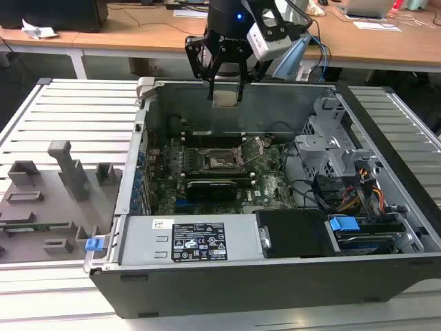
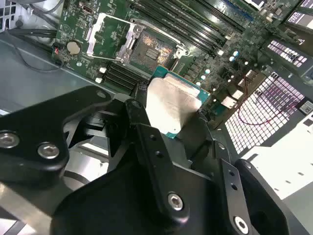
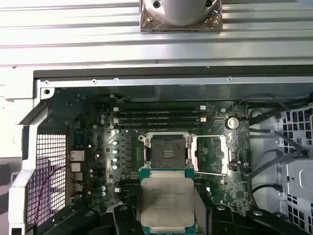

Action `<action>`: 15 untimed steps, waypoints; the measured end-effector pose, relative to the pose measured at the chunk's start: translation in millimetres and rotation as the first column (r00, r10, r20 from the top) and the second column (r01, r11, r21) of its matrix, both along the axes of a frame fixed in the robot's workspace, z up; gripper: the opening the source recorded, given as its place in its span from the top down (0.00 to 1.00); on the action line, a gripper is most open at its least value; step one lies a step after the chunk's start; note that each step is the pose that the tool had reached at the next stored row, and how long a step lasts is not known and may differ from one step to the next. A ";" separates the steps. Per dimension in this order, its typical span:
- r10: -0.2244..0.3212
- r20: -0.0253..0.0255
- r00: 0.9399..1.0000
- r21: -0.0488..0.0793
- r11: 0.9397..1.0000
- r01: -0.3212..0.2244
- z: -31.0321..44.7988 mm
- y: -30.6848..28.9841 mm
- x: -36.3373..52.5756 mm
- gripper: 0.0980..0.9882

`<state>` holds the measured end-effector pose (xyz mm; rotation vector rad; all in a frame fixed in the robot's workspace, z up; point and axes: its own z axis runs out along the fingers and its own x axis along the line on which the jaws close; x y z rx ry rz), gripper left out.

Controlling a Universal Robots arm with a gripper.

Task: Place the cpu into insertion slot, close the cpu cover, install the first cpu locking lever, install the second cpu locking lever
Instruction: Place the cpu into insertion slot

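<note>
The cpu is clamped flat between the jaws of the gripper and held above the computer case. Beyond it, the insertion slot is seen bare on the green motherboard, with the cpu cover swung open beside it.

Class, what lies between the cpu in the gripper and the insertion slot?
Nothing. In the first wrist view the gripper holds the cpu clear of the insertion slot, with only bare air between. The cpu cover stands swung aside.
</note>
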<state>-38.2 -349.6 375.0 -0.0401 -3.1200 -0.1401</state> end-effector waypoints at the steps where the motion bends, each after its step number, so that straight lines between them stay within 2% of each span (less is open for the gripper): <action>1: 0.000 0.000 1.000 0.000 1.000 0.000 0.0 0.0 0.0 0.52; 15: -0.035 0.000 0.999 0.000 0.999 0.035 0.0 0.0 0.0 0.52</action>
